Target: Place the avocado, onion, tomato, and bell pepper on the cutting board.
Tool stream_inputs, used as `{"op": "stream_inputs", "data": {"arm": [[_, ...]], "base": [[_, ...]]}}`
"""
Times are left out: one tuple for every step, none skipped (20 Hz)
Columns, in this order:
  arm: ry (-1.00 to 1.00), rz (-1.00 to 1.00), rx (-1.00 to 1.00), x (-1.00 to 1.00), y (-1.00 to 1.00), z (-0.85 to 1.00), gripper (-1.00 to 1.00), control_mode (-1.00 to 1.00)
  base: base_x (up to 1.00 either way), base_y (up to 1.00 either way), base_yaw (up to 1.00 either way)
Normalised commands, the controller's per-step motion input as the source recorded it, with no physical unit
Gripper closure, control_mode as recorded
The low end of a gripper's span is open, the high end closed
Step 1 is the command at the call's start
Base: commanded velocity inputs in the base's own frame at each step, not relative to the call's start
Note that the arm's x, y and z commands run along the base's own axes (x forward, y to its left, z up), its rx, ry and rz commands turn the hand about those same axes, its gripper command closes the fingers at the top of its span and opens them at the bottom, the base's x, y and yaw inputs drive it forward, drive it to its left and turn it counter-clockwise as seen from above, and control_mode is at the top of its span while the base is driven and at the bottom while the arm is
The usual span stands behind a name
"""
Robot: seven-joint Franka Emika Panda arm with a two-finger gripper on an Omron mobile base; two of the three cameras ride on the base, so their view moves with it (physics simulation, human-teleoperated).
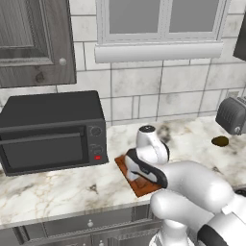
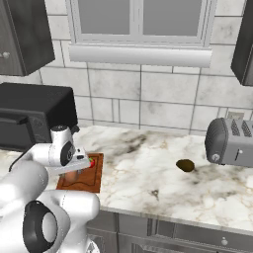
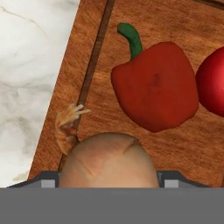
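I have the end effector (image 3: 108, 186) low over the cutting board (image 3: 65, 96), and in the hand view the onion (image 3: 108, 164) sits right between the two tips, which show as small grey corners on either side of it. From that framing I judge the fingers are pinching the onion, though I cannot tell whether it already rests on the wood or hangs just above it.

Just beyond the onion lies the bell pepper (image 3: 153, 85), flat on the board with its green stem pointing away. The tomato (image 3: 212, 83) sits beside it at the right edge of the hand view, close to or touching the pepper; I cannot say which. Both are inside the board's groove. In the right base view a patch of red (image 2: 92, 162) shows on the board beside the arm's wrist.

The avocado (image 2: 186, 165) is well apart from all this, lying alone on the marble surface (image 2: 148, 183) to the right, near the toaster (image 2: 231, 141). In the left base view the board (image 1: 139, 186) lies just right of the microwave (image 1: 53, 130).

So my reading: two items placed, the onion on the point of being placed, and the avocado untouched. What remains is letting go of the onion, then crossing to the right for the avocado.
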Motion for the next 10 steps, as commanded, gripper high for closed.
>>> {"op": "stream_inputs", "data": {"arm": [[0.0, 0.0, 0.03, 0.0, -0.36, -0.5, 1.0, -1.0], [0.0, 0.0, 0.03, 0.0, -0.27, -0.49, 1.0, -1.0], [0.0, 0.0, 0.01, 0.0, -0.19, -0.46, 1.0, -1.0], [0.0, 0.0, 0.01, 0.0, -0.16, -0.46, 1.0, -1.0], [0.0, 0.0, 0.01, 0.0, -0.11, -0.48, 1.0, -1.0], [0.0, 0.0, 0.0, 0.0, -0.08, -0.49, 1.0, -1.0], [0.0, 0.0, 0.0, 0.0, -0.05, -0.5, 1.0, -1.0], [0.0, 0.0, 0.0, 0.0, -0.04, -0.53, 1.0, -1.0], [0.0, 0.0, 0.0, 0.0, -0.07, -0.52, 1.0, -1.0], [-0.01, 0.0, 0.0, 0.0, -0.11, -0.46, -1.0, -1.0]], "base": [[0.0, 0.0, 0.0], [0.0, 0.0, 0.0], [0.0, 0.0, 0.0], [0.0, 0.0, 0.0], [0.0, 0.0, 0.0], [0.0, 0.0, 0.0], [0.0, 0.0, 0.0], [0.0, 0.0, 0.0], [0.0, 0.0, 0.0], [0.0, 0.0, 0.0]]}}
